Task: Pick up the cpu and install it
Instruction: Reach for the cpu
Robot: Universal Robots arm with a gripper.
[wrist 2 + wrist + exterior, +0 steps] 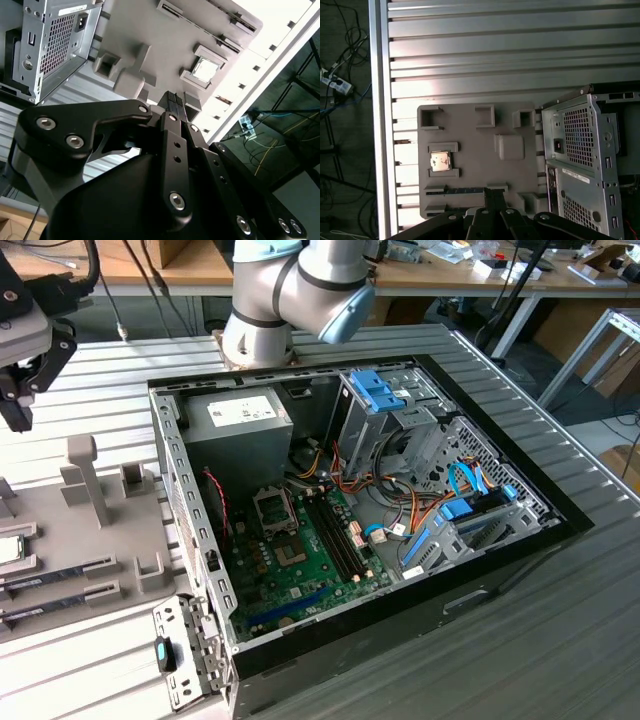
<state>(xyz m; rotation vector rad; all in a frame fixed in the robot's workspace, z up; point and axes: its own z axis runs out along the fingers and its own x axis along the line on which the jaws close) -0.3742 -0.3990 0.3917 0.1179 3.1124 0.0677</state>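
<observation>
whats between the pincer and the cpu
In the first wrist view, a memory stick in its slot, grey tray and the raised lip of its nest separate the pincer from the cpu.

Soft, even light covers the grey tray point(470, 165) in the first wrist view; the ribbed table point(410, 92) just beside it glares white. In the second wrist view the table past the tray washes out; the gripper point(174, 97) is dark.

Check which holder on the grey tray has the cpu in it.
The two-bracket cradle on the side away from the computer case: the cpu lies flat in it. The three square pockets look empty.
</observation>
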